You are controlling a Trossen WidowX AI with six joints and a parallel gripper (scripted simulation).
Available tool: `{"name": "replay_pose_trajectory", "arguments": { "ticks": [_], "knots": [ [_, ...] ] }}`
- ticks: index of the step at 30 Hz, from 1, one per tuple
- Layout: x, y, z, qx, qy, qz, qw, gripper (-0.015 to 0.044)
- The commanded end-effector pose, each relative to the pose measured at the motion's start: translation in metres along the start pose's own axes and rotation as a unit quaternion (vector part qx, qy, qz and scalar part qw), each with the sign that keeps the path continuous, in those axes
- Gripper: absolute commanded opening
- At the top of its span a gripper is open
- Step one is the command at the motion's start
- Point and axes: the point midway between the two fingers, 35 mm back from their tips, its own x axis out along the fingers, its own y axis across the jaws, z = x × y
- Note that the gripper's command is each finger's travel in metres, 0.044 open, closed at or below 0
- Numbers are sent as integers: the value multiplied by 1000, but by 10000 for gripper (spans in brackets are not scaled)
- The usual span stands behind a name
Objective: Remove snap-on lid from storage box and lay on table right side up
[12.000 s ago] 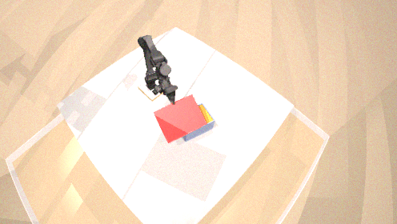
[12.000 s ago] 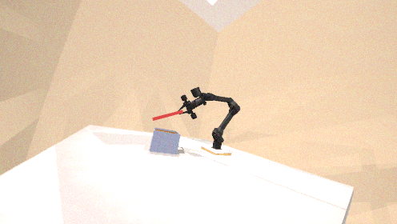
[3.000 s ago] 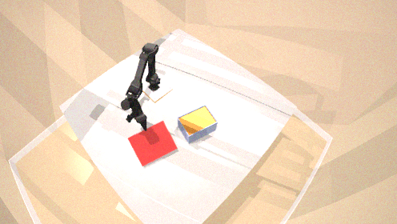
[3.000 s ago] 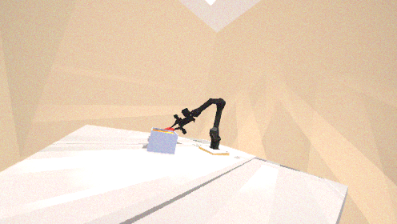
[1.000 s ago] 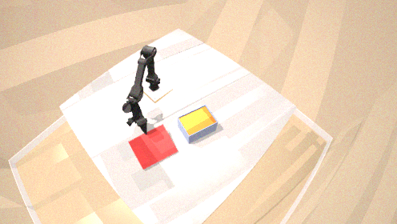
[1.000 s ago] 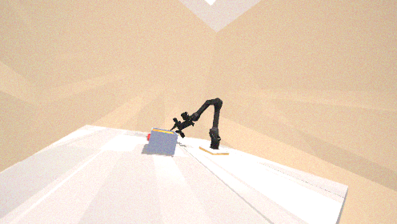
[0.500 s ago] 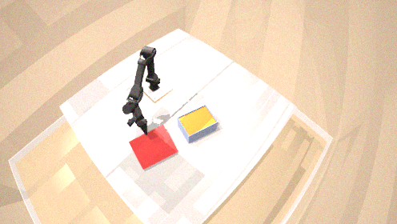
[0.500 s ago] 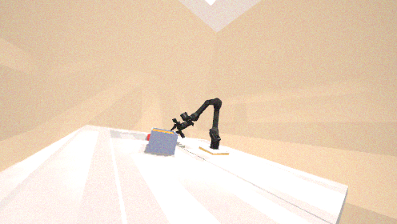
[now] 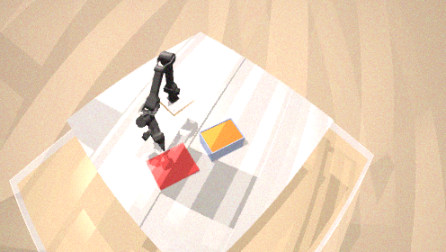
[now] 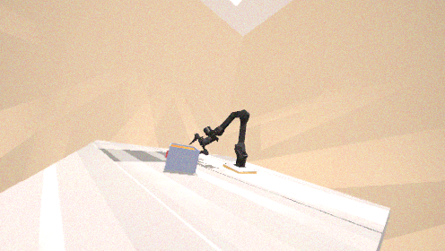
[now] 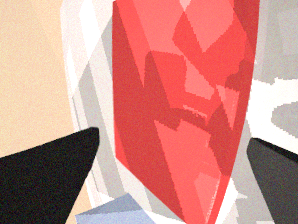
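Note:
The red lid (image 9: 174,167) (image 11: 200,115) appears to lie flat on the table, apart from the box, with its smooth face up. In the exterior view only a sliver of the lid (image 10: 167,154) shows behind the box. The storage box (image 9: 227,149) (image 10: 181,160) stands upright without its lid, its orange inside showing. My gripper (image 11: 175,141) is open and empty at the lid's edge nearest the arm. The lid shows between and beyond the spread fingers in the wrist view. Whether the fingers touch it, and its underside, cannot be seen.
The arm's base stands on a pale plate (image 9: 174,112) (image 10: 248,171) behind the lid and box. A corner of the box (image 11: 117,210) shows low in the wrist view. The white table (image 9: 274,112) (image 10: 135,211) has grey shadow patches beside the lid.

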Motion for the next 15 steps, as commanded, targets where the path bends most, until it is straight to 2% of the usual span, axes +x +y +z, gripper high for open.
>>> {"name": "replay_pose_trajectory", "arguments": {
  "ticks": [1, 15],
  "knots": [
    [-6, -5, -2, -1, 2, 0, 1000, 440],
    [-28, -24, -2, -1, 1, -1, 1000, 440]
  ]
}}
